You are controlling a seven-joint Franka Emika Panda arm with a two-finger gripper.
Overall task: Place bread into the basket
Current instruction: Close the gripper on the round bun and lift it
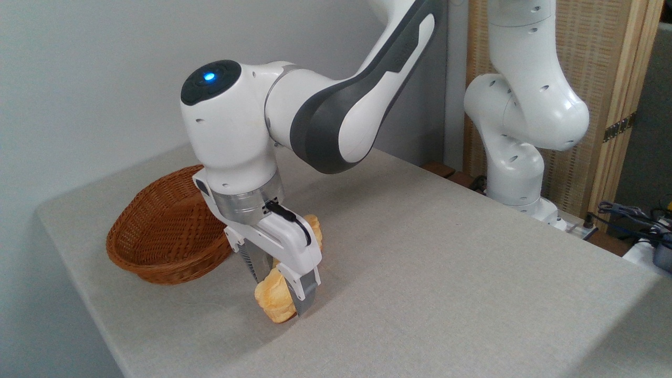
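Observation:
My gripper [282,296] points down near the table's front edge and is open around the bread [272,300], a golden-orange bun with a paler cracked face, standing between the two fingers. The bun rests on the tabletop. The basket [152,257], reddish-brown woven wicker with a thick rim, sits on the table to the left of and behind the gripper, a short gap away. Its inside shows nothing in it where visible; the wrist hides its right side.
The far end of the bread shows just behind the gripper, mostly hidden by it. The arm's white base [517,178] stands at the back right. Cables [630,215] lie beyond the right edge.

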